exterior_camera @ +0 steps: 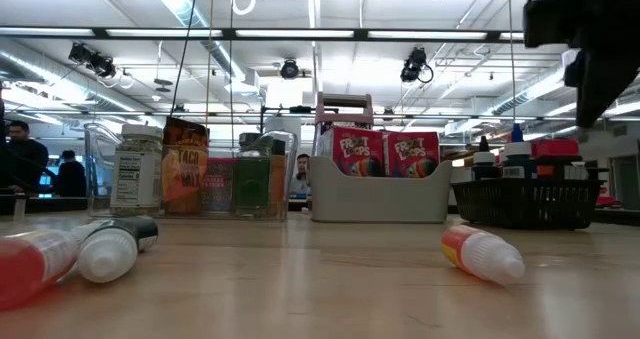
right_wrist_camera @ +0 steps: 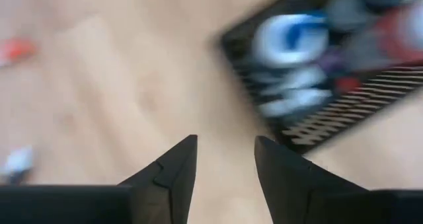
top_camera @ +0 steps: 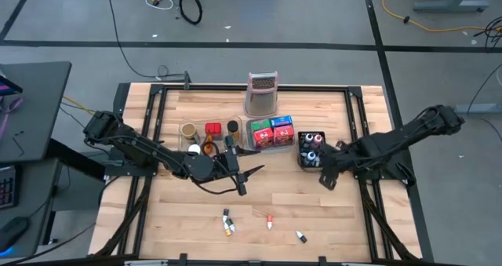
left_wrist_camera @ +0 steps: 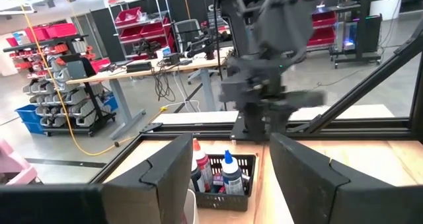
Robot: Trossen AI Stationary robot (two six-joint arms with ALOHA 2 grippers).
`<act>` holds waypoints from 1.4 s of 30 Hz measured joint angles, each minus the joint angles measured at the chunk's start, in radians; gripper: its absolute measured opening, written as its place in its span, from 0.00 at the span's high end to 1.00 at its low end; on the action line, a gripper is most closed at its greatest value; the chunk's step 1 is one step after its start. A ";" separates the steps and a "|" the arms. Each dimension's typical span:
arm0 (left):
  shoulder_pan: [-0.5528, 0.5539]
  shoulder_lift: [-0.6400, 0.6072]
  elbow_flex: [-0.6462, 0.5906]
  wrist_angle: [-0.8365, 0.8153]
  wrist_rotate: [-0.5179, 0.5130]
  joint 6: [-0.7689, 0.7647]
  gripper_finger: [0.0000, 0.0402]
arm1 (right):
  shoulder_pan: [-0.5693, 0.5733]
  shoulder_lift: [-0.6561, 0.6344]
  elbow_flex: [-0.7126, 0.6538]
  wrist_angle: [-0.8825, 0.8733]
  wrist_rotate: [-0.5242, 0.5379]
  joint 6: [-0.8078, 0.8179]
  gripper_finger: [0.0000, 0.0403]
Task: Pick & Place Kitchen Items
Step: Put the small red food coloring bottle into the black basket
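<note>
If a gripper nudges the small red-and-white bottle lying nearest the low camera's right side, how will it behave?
The red-and-white bottle lies on its side with a rounded body, so it would probably roll. It looks small and plastic, likely light. Its smooth, tapered cap end may slip from a pinch.

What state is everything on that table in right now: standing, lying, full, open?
Left gripper: jaws open, empty, above mid-table.
Right gripper: jaws apart, empty, beside the black basket.
Black basket: holds upright little bottles.
Grey tray: holds four cereal boxes, upright.
Metal grater: standing upright at the back.
Small bottles: lying on their sides near the front edge.
Red-tipped bottle: lying down, alone.
</note>
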 joint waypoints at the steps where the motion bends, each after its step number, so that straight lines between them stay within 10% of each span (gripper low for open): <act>1: 0.000 0.000 0.000 0.000 0.000 0.000 0.48 | 0.022 0.000 0.001 0.030 -0.020 0.000 0.60; 24: 0.000 0.000 0.000 0.000 0.000 -0.015 0.48 | 0.316 0.243 0.001 0.342 -0.133 0.361 0.60; 42: 0.131 0.000 0.000 0.009 0.047 0.202 0.48 | 0.451 0.553 0.022 0.924 -0.106 0.600 0.60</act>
